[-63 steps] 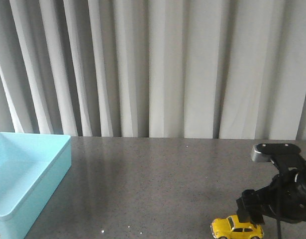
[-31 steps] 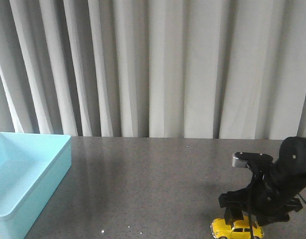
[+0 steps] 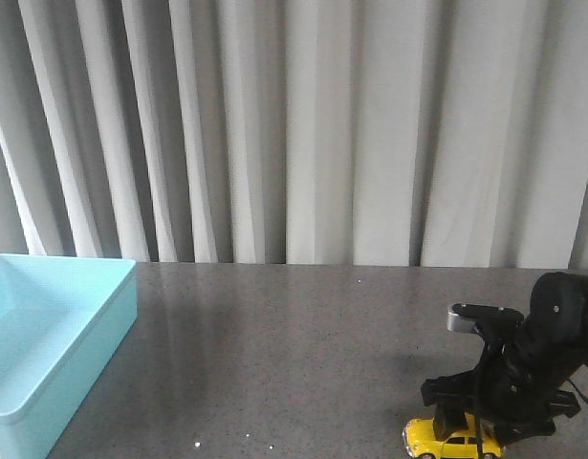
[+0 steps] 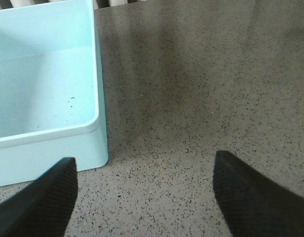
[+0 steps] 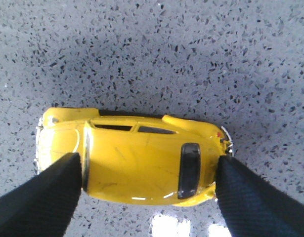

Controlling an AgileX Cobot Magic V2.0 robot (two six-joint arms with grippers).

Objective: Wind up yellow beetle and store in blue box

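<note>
My right gripper (image 5: pixel 147 173) hung straight over the yellow beetle (image 5: pixel 137 160), its two fingers (image 5: pixel 40 197) spread to either end of the car, close by bonnet and tail; I could not tell whether they touched it. The beetle stood on its wheels on the speckled grey table (image 3: pixel 303 354), at about five o'clock in the front view. My left gripper (image 4: pixel 142 197) was spread wide over bare tabletop, just beside the near corner of the blue box (image 4: pixel 100 98), at about eight o'clock.
</note>
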